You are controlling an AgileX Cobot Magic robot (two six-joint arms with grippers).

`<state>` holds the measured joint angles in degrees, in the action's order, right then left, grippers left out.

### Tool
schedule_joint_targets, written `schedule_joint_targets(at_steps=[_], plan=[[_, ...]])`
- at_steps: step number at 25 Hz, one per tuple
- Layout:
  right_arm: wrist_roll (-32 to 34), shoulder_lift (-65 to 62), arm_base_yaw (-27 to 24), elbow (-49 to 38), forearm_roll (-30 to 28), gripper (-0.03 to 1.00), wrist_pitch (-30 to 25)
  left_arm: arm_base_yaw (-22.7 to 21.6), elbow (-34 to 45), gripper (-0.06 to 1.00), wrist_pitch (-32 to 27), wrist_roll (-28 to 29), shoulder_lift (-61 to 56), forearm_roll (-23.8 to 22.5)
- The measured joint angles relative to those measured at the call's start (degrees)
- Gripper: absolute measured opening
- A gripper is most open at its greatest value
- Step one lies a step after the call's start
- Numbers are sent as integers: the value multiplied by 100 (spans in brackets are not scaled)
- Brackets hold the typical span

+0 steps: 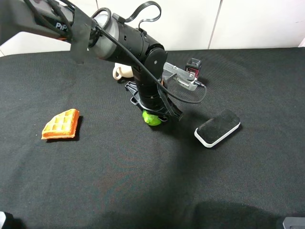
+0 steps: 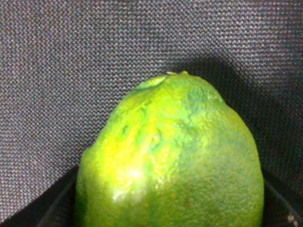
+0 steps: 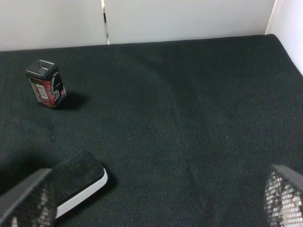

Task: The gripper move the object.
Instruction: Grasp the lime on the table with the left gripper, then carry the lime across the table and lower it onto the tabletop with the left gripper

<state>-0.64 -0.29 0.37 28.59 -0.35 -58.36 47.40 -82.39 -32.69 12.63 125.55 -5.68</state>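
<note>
The glossy green lime (image 1: pixel 152 117) sits low at the black cloth near the table's middle, under my left arm. It fills the left wrist view (image 2: pixel 170 156). My left gripper (image 1: pixel 153 113) reaches across to it, and its dark fingers (image 2: pixel 52 208) hug both sides of the lime, shut on it. I cannot tell whether the lime touches the cloth. My right gripper (image 3: pixel 151 208) is open and empty, with its fingers wide apart, raised at the right, away from the black-and-white pad.
An orange waffle piece (image 1: pixel 61 125) lies at the left. A cream cup (image 1: pixel 121 71) stands behind the left arm. A small dark red box (image 1: pixel 193 67) (image 3: pixel 46 84) stands at the back. A black-topped white pad (image 1: pixel 217 128) (image 3: pixel 78 182) lies right of the lime.
</note>
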Motion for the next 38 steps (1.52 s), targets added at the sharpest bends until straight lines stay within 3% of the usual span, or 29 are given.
schedule_joint_targets(at_steps=[9,28,38], plan=[[0,0,0,0,0,66,0,0,-9,64,-111,0,-275,5],[0,0,0,0,0,66,0,-17,-1657,64,-2385,-6,-847,15],[0,0,0,0,0,66,0,-17,-1881,64,-2862,-11,-854,19]])
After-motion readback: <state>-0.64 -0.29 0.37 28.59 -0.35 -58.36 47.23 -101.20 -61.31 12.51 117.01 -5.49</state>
